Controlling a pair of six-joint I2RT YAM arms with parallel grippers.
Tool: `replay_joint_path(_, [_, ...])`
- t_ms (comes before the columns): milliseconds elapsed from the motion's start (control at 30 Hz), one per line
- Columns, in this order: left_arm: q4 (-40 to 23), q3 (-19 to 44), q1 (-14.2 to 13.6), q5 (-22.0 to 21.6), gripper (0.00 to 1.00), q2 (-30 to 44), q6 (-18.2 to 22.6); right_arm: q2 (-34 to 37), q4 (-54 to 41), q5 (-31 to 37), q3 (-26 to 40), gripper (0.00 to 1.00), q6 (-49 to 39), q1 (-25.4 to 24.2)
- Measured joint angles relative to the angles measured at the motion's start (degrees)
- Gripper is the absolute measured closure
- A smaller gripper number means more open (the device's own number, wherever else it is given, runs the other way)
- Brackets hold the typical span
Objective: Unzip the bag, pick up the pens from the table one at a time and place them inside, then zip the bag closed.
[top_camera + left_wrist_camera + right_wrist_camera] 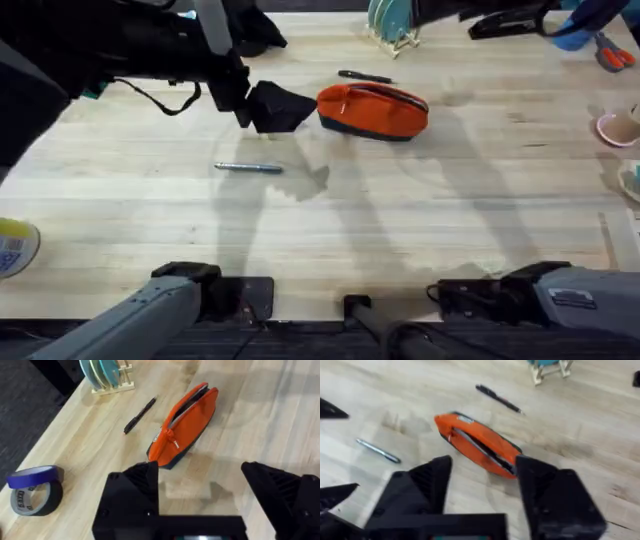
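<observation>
The orange bag (372, 110) lies on the table (420, 220) at the back middle, its zipper along the top. The zipper pull (173, 443) sits at the end nearest my left gripper. Whether the zip is open I cannot tell. My left gripper (270, 106) (200, 485) hovers open just left of the bag, holding nothing. My right gripper (485, 490) is open and raised behind and to the right of the bag (477, 445). The black pen (365, 77) (140, 416) lies just beyond the bag. The silvery pen (248, 167) (377, 451) lies in front of it, to the left.
A wooden rack with blue-green plates (393, 25) stands behind the black pen. Tape rolls (35, 491) lie at the table's left. A yellow-white roll (15, 246) sits at the left edge. A pink cup (620, 128) and scissors (611, 52) are at the right.
</observation>
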Motion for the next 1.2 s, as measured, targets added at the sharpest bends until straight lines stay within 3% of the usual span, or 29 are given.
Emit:
replay_joint_path(267, [-2.79, 0.00, 0.00, -0.02, 0.007, 0.00, -0.04, 1.05, -0.97, 0.01, 0.02, 0.731, -3.27, 0.37])
replay_joint_path(367, [-3.94, 0.00, 0.00, -0.04, 0.007, 0.00, -0.07, 1.05, -1.41, 0.01, 0.02, 0.950, -3.60, 0.37])
replay_joint_path(567, [-3.98, 0.00, 0.00, -0.03, 0.007, 0.00, -0.18, 1.05, -1.73, 0.02, 0.02, 0.970, -8.73, 0.37])
replay_joint_path(867, [-3.98, 0.00, 0.00, -0.04, 0.007, 0.00, -0.20, 1.07, -6.45, 0.02, 0.02, 0.970, -29.92, 0.37])
replay_joint_path(1200, [-3.98, 0.00, 0.00, -0.04, 0.007, 0.00, -0.20, 6.10, -4.81, -1.09, 0.02, 0.969, -43.13, 0.37])
